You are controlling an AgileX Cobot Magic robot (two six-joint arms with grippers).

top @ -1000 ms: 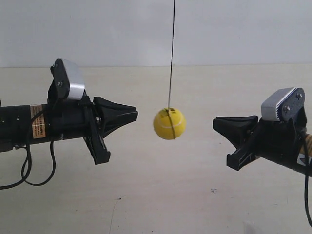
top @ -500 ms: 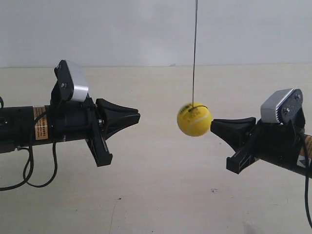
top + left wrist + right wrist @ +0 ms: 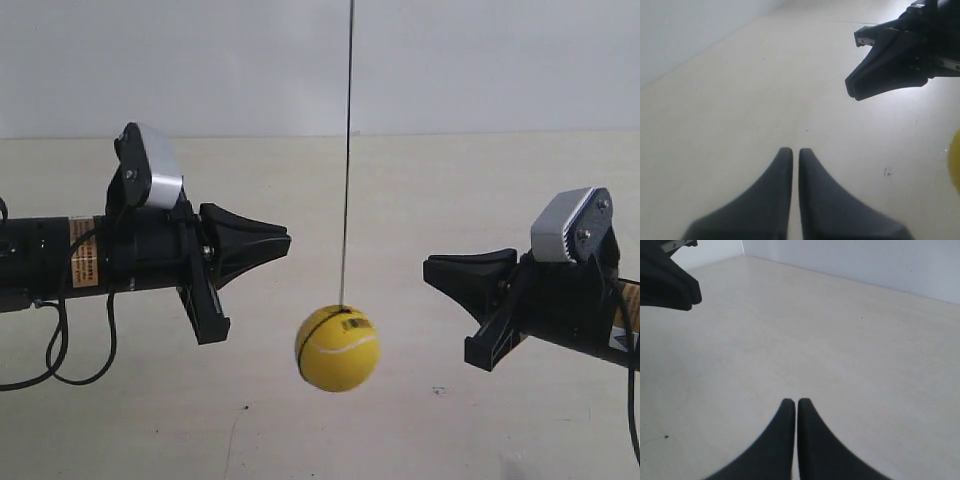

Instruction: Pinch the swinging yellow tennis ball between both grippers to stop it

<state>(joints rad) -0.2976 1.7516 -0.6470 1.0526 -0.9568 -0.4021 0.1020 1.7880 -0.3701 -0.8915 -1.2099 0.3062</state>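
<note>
While the yellow tennis ball point(image 3: 338, 348) hangs at 6 o'clock from their gap, left gripper point(image 3: 791, 149) and right gripper point(image 3: 792, 400) both sit pinched together, empty.

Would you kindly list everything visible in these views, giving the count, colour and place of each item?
tennis ball: one, yellow with a white seam, hanging between the two gripper tips and lower than both in the exterior view, touching neither.
string: one, thin and dark, from the ball up out of frame.
table surface: one, beige, beneath everything.
wall: one, pale grey, behind.
camera modules: two, grey-white, one on each wrist.
cables: black, looping under the arm at the exterior view's left.
left gripper: one, black, shut, empty.
right gripper: one, black, shut, empty.
</note>
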